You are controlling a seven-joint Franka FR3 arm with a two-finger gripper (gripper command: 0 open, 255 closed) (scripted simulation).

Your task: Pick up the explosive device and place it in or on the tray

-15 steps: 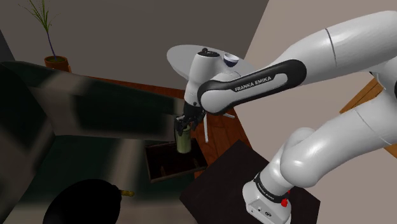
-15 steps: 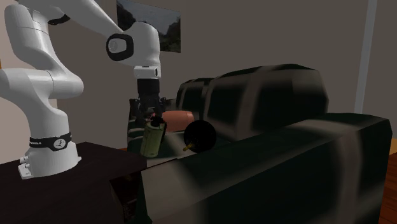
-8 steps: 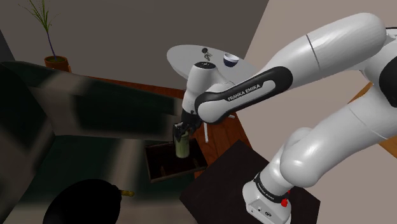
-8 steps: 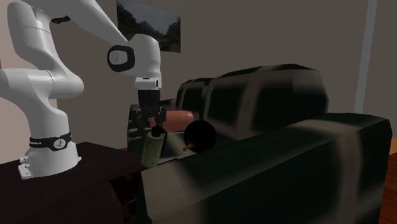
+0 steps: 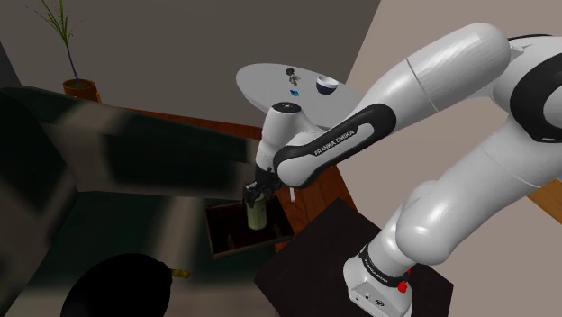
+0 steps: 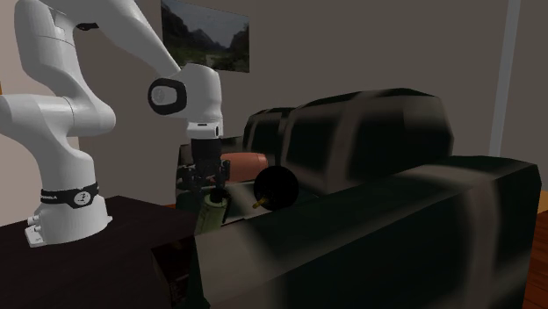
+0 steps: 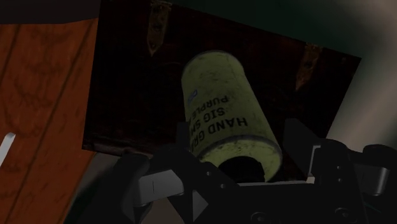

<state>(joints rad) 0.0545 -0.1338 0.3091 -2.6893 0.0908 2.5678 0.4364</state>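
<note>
The gripper (image 5: 257,190) is pinching the olive smoke grenade (image 5: 258,214) by its top and is holding it upright, lower than a second ago, over the dark wooden tray (image 5: 225,245). The tray is lying between the sofa (image 5: 117,153) and the stand (image 5: 311,257), its walls standing clear of the canister on every side.

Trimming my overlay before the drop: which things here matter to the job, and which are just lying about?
Job: gripper; the yellow-green canister it holds; dark tray beneath.
Lying about: black ball; bowl; potted plant; sofa.
</note>
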